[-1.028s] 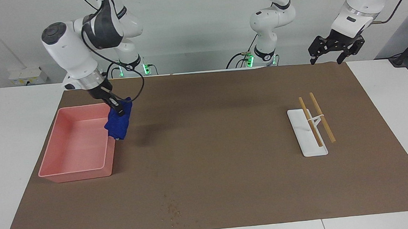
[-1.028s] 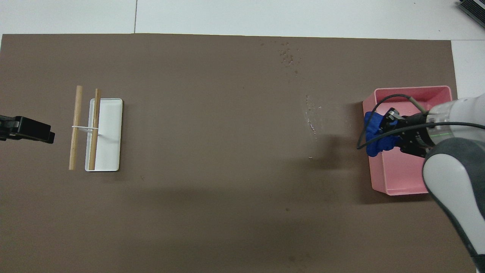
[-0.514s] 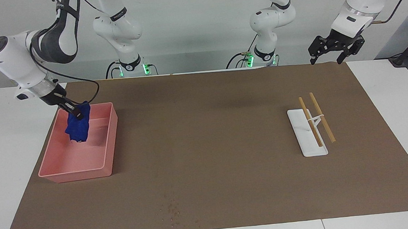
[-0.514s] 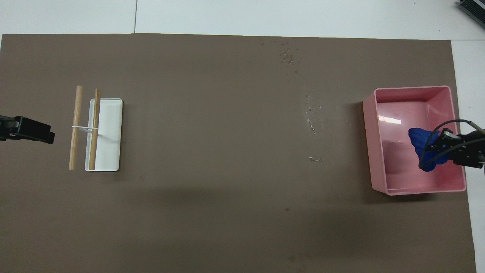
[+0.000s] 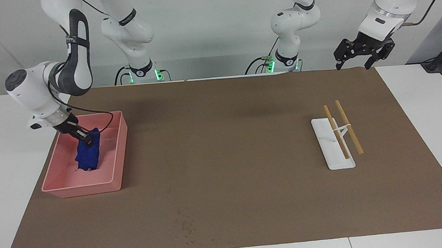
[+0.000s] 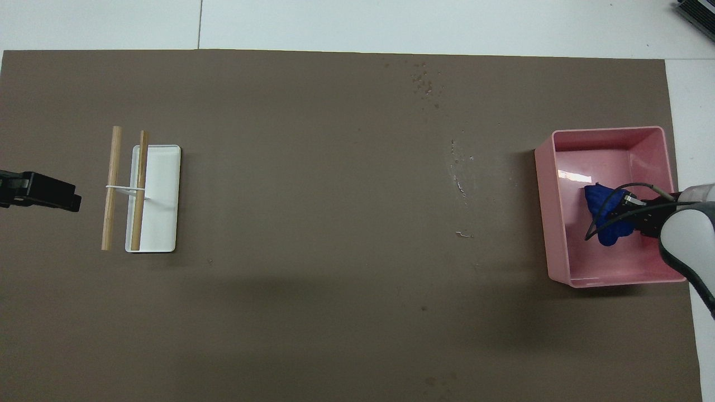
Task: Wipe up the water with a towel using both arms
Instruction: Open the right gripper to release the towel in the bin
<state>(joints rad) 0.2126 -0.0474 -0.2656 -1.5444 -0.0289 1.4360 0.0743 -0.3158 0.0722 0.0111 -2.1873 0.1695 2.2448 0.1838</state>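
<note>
A: Since a second ago the right gripper (image 5: 86, 140) has carried the towel (image 5: 88, 156) from the bin's rim down inside the pink bin (image 5: 119, 154); the left gripper (image 5: 360, 54) hasn't stirred.

B: Fingers?

A: Right fingers clamped on the towel's top; the left gripper's spread open, waiting over the mat's (image 5: 230, 146) edge toward the left arm's end.

B: So which step?

A: Putting the towel away, I'd judge; next it needs to let go and lift clear.

B: Do the views differ?

A: Overhead shows a faint water streak (image 6: 459, 173) on the mat beside the bin; facing shows the towel's lower end reaching the bin floor.
</note>
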